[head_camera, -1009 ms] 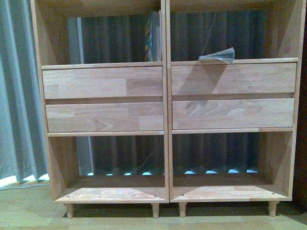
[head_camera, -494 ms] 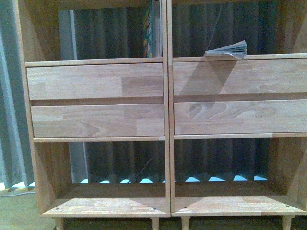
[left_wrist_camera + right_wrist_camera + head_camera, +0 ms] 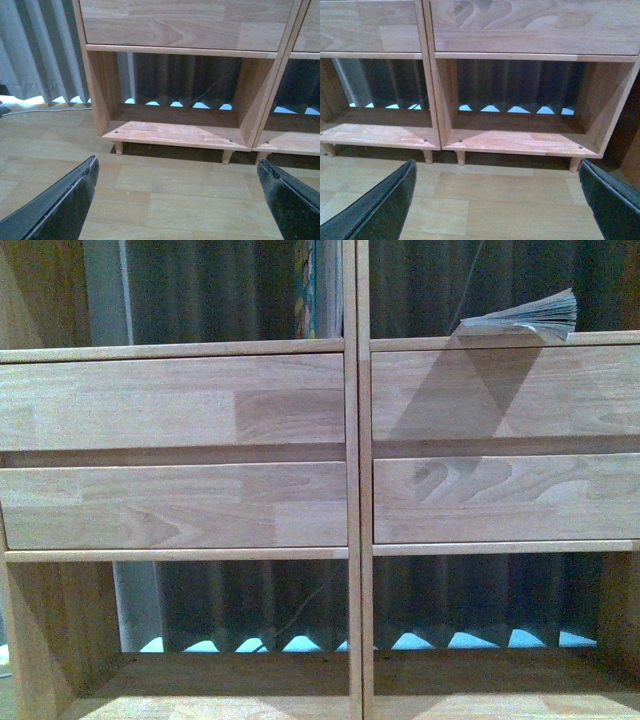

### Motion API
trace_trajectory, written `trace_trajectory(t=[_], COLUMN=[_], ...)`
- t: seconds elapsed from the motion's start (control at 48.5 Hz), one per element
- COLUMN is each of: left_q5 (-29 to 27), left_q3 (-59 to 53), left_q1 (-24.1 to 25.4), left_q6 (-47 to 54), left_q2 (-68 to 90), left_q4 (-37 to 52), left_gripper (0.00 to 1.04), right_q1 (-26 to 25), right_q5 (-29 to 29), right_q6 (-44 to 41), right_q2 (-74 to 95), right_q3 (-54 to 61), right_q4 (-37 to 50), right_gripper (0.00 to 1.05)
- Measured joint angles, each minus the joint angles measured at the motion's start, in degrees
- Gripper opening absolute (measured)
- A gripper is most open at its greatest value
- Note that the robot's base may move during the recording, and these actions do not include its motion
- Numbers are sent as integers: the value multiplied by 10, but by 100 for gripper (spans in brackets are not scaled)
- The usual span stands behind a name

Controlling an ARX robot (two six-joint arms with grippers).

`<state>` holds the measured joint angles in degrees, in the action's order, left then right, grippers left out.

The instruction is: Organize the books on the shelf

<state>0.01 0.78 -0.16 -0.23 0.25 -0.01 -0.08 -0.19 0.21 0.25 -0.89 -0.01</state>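
The shelf (image 3: 180, 405) filled the front view, and its central divider (image 3: 356, 500) was the line to watch. Hard against the divider on its left side, up in the top compartment, an upright book (image 3: 308, 295) with a colourful cover stood on end. Across the divider at the same level, a second book (image 3: 525, 318) lay flat, its pages fanned open, well apart from the divider and around the middle of that compartment. Below both, four drawer fronts (image 3: 175, 505) sat flush, two stacked on each side of the divider. A dark curtain (image 3: 230, 600) showed through the open back.

Down low, the left gripper (image 3: 176, 165) hung over the wooden floor (image 3: 165, 200) in front of the bottom compartment left of the divider, fingers spread wide, nothing between them. The right gripper (image 3: 496, 167) hung the same way in front of the bottom compartment right of the divider: released, fingers far apart, holding nothing.
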Motion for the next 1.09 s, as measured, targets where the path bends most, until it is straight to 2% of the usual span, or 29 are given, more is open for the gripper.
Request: trace_trajectory(t=[1.092], left_q5=[0], left_q3=[0], left_q1=[0], left_q6=[0], left_q2=[0], left_q4=[0], left_gripper=[97], right_q1=[0], right_q5=[2], right_q6=[0], right_q2=[0], right_q3=[0], right_q4=[0], right_gripper=[98])
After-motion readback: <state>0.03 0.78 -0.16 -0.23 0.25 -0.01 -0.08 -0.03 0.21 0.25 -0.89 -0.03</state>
